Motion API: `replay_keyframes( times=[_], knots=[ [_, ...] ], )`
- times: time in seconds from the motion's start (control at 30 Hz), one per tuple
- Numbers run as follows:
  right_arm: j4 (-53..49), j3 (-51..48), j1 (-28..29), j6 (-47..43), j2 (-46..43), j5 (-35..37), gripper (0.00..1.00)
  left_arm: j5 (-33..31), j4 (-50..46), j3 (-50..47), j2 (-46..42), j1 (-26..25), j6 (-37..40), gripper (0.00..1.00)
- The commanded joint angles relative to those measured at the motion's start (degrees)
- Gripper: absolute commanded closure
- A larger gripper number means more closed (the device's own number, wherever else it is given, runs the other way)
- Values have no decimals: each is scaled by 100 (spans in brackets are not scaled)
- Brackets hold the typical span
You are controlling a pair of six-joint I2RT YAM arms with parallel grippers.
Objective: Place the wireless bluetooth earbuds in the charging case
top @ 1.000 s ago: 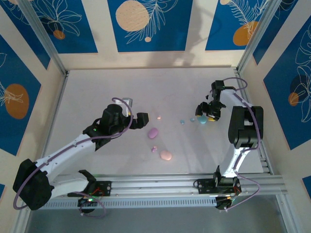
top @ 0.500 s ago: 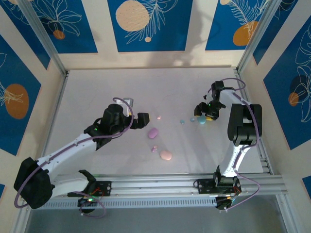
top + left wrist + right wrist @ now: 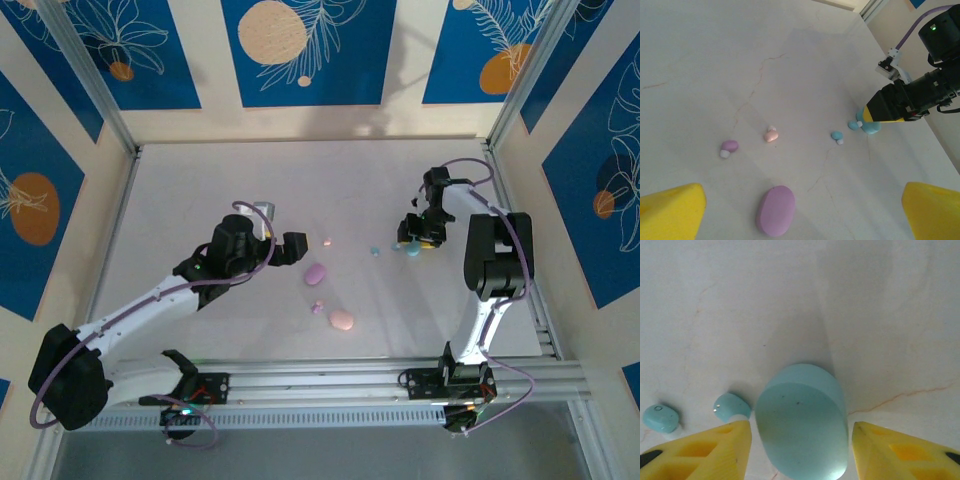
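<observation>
Bare white table (image 3: 190, 180) wide open at left; left gripper (image 3: 801, 210) jaws wide apart, arm stretched high; tiny pastel plastic earbuds (image 3: 771, 135) scattered mid-table, apart; right gripper (image 3: 799, 445) angled down, jaws apart, straddling light blue oval charging case (image 3: 802, 420).

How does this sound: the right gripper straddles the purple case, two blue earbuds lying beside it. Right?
Not quite: the right gripper straddles the light blue case, not a purple one, as the right wrist view shows. The two blue earbuds do lie beside it.
</observation>
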Motion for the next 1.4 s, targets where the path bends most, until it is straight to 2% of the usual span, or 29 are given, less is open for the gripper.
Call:
replay_keyframes(
  times=[0.0, 0.23, 0.5, 0.7, 0.97, 1.17, 1.27, 1.37],
  knots=[
    [-197, 127, 5, 23, 79, 223, 46, 60, 59, -54, -4, -49, -66, 0],
    [-217, 120, 20, 108, 124, 503, 46, 60, 67, -38, 29, -58, -80, 0],
    [-175, 87, 187, -75, 199, 463, 43, 104, 18, 38, 83, -57, -43, 0],
    [-83, 15, 208, -111, 204, 557, 46, -1, 11, 45, 37, -46, -38, 0],
    [-4, -5, 207, -76, 289, 647, 50, -723, 299, -400, -702, 56, -288, 0],
    [-3, 41, 252, -67, 428, 671, 50, -814, 966, -1094, -1536, 139, -467, 0],
    [67, 13, 279, 7, 352, 794, 54, -833, 992, -1224, -1714, 190, -534, 0],
    [219, -96, 287, 51, 40, 814, 63, -679, 665, -1040, -1623, 198, -468, 0]
  ],
)
